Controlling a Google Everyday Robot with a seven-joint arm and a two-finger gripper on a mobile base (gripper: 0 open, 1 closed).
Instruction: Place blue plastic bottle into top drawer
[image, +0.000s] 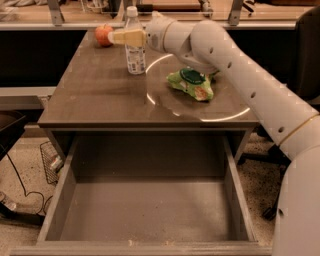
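The blue plastic bottle (135, 56) is clear with a white cap and stands upright at the back of the desk top. My gripper (116, 36) reaches in from the right at the height of the bottle's shoulder. It crosses in front of the bottle and its tips point left towards the apple. The bottle still rests on the desk. The top drawer (150, 212) is pulled fully out below the desk's front edge, with a bare grey bottom.
A red apple (103, 35) sits at the back left of the desk (90, 100). A green snack bag (192, 84) lies right of the bottle. An office chair (306, 55) stands at the right. A wire basket (50, 161) and cables lie on the floor at the left.
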